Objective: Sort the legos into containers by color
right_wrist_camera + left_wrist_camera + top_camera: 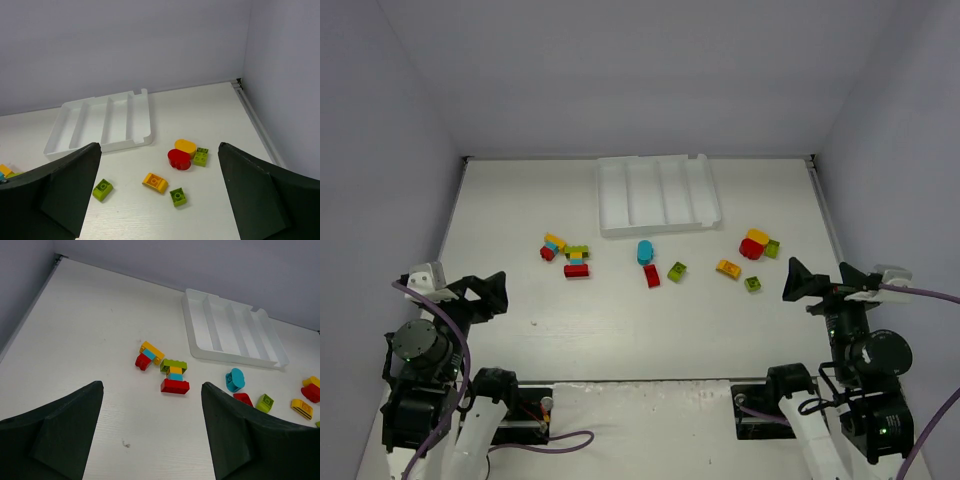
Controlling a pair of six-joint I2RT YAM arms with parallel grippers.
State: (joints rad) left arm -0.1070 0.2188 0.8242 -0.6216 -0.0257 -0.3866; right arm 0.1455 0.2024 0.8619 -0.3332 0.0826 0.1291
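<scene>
The left gripper and right gripper are hovering high over the table, near its sides, jaws spread wide, gripping nothing. The legos are lying scattered on it, just in front of the white four-compartment tray.

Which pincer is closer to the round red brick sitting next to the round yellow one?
The right one. The round red brick lies a short way in front of the right pincer, well below its open tips. The left pincer sits far off on the opposite side.
</scene>
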